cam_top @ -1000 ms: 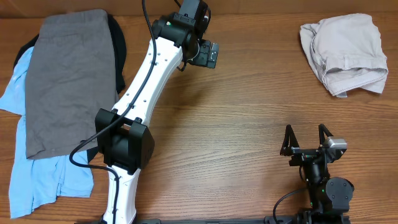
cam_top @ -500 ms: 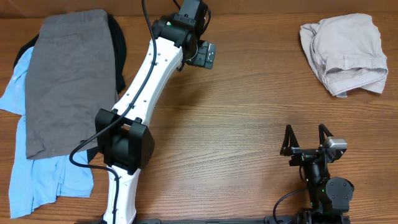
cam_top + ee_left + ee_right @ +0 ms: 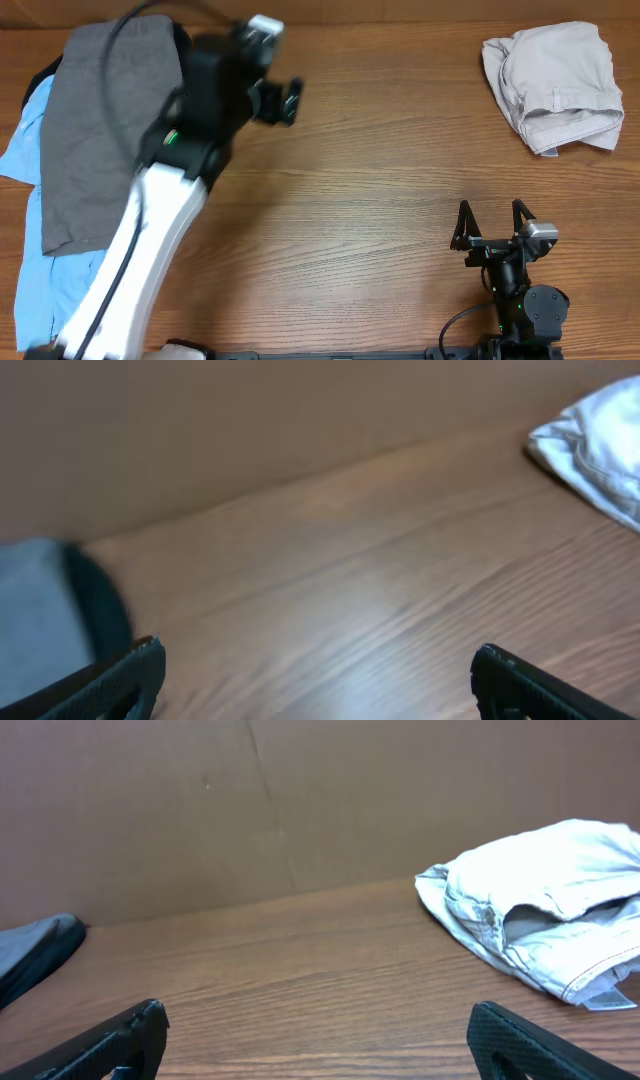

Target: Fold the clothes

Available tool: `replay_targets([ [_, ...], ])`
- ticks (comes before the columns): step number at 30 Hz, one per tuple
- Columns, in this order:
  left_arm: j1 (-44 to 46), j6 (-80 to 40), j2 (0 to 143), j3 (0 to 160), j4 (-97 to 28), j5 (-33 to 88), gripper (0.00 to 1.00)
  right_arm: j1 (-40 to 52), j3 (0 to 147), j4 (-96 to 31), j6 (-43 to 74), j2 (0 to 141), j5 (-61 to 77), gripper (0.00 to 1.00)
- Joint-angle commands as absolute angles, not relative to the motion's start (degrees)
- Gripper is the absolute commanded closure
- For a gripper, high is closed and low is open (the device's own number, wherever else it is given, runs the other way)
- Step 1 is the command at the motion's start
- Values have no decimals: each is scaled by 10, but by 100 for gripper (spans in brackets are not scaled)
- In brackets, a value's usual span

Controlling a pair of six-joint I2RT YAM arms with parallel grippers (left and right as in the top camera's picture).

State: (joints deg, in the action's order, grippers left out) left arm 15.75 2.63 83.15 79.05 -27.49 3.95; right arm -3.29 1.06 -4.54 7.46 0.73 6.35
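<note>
The beige khaki shorts (image 3: 555,85) lie bunched at the far right of the table; they also show in the right wrist view (image 3: 540,920) and the left wrist view (image 3: 600,440). Grey shorts (image 3: 110,130) lie on a light blue shirt (image 3: 40,270) and a black garment (image 3: 190,60) at the far left. My left gripper (image 3: 283,100) is blurred with motion, open and empty, just right of that pile; its jaws (image 3: 315,680) stand wide over bare wood. My right gripper (image 3: 492,222) is open and empty near the front edge, its jaws (image 3: 320,1040) apart.
The wooden table (image 3: 400,170) stretches between the two heaps. A brown wall (image 3: 300,800) stands behind the table's far edge. The left arm (image 3: 150,220) crosses over the left pile's right edge.
The left arm has swung to the left and upwards, its gripper moving from the far middle to beside the grey shorts. The right arm has not moved.
</note>
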Motion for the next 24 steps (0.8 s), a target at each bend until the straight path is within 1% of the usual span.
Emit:
replay_targets([
  [1, 111, 20, 734, 657, -252, 61, 0, -32, 4, -42, 74, 2, 56, 0],
  [4, 69, -16, 660, 564, -209, 71, 0, -32, 4, -42, 74, 2, 56, 0],
  [7, 28, -19, 570, 456, -143, 92, 0, -32, 4, -42, 74, 2, 56, 0],
  [13, 2, -13, 396, 258, 3, 88, 0, -32, 4, -42, 74, 2, 56, 0],
  [15, -8, -13, 340, 204, 29, 88, 0, -32, 4, -42, 74, 2, 56, 0],
  [24, -39, -13, 143, 79, 35, 87, 0, -32, 4, -42, 74, 2, 56, 0],
])
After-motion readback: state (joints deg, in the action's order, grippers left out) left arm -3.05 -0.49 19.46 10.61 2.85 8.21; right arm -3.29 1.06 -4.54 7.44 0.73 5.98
